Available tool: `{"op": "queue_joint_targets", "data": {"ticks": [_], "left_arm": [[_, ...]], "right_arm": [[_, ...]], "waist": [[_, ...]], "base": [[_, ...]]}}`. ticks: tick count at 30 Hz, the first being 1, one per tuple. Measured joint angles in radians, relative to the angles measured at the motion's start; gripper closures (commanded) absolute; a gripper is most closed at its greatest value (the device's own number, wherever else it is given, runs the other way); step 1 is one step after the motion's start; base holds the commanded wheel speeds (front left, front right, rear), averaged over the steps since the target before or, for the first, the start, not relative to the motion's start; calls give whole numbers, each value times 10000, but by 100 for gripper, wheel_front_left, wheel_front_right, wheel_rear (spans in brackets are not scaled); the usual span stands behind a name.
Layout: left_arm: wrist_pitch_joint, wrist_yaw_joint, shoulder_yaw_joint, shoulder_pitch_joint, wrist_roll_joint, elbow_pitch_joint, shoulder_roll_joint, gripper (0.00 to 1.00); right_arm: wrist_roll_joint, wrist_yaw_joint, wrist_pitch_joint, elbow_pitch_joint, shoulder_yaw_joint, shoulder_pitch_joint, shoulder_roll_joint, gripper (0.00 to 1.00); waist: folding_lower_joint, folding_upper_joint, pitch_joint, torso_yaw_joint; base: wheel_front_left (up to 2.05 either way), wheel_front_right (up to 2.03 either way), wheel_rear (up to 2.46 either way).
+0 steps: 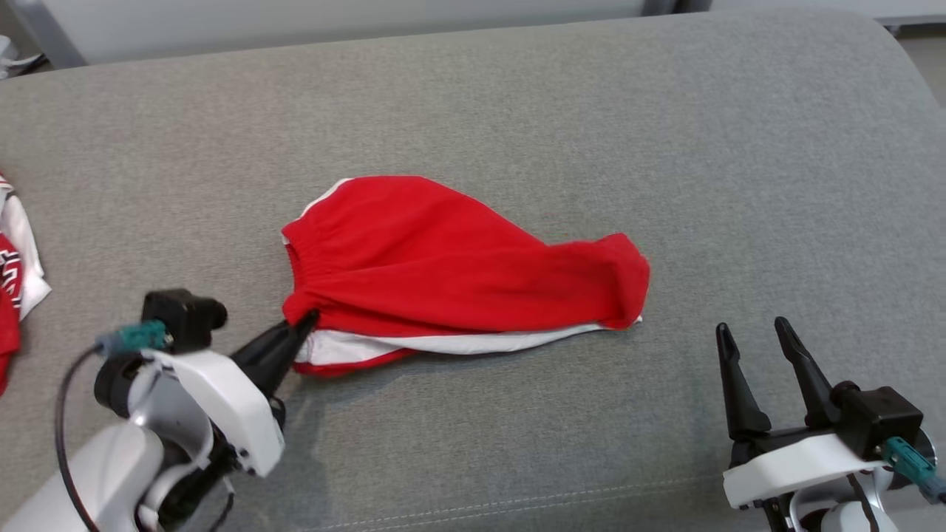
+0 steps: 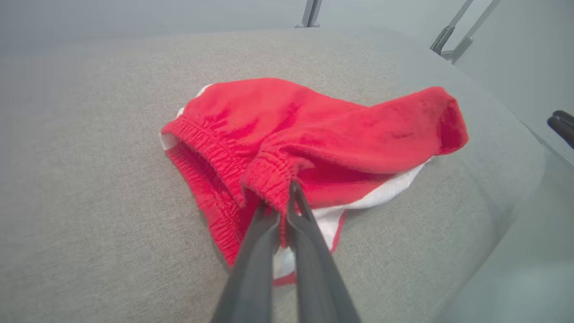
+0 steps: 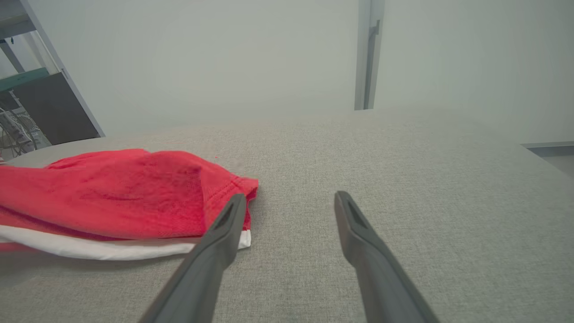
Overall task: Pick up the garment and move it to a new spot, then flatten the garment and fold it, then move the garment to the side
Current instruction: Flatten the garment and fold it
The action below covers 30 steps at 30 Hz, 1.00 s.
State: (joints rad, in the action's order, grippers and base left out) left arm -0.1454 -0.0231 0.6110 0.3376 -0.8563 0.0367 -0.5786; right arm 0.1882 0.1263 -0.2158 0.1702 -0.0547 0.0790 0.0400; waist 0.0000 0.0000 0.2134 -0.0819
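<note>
Two grippers work over one grey upholstered surface [image 1: 517, 96]. Left gripper [image 1: 307, 319]: fingers pressed together, clamped on the elastic waistband corner of the red garment [image 1: 443, 258] at its near-left end. Garment lies crumpled near the middle of the surface, red layer on top, white panel showing along its near edge. Right gripper [image 1: 750, 326]: fingers apart, holding nothing, near the garment's right end and clear of it. Second red-and-white cloth [image 1: 15, 273] lies at the surface's left edge, well apart
</note>
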Motion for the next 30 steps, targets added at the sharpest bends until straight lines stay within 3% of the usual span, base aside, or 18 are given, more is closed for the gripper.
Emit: {"op": "queue_joint_targets", "data": {"ticks": [6, 10, 13, 14, 18, 24, 30], "left_arm": [[-556, 692, -199, 1134, -959, 2520, 550, 100], [-142, 963, -326, 1720, -1068, 4128, 1064, 100], [286, 1114, -339, 2051, -1074, 5108, 1394, 56], [512, 1116, -336, 2074, -1028, 5356, 1505, 0], [1333, 1202, -228, 2065, -842, 6000, 1908, 0], [2274, 1164, -42, 1766, -426, 6063, 2075, 0], [3133, 355, -82, 791, -77, 5170, 1898, 0]], "right_arm": [[159, 0, -4, 146, -192, 291, 2, 0], [240, 0, -21, 316, -182, 347, 8, 0], [222, 0, -19, 370, -171, 351, 6, 0], [222, 0, -19, 372, -163, 353, 6, 0], [138, 0, -13, 366, -27, 368, 6, 0], [-59, 0, 105, 314, 140, 363, 8, 0], [-203, 0, 222, 282, 228, 333, 8, 0]], "waist": [[0, 0, 207, -522], [0, 0, 386, -768], [0, 0, 461, -790], [-1, 0, 461, -770], [0, 0, 431, -584], [0, 0, 236, -176], [0, 0, -65, 286]], "base": [[0, 0, 0], [0, 0, 0], [0, 0, 0], [0, 0, 0], [0, 0, 0], [0, 0, 0], [0, 0, 0]]}}
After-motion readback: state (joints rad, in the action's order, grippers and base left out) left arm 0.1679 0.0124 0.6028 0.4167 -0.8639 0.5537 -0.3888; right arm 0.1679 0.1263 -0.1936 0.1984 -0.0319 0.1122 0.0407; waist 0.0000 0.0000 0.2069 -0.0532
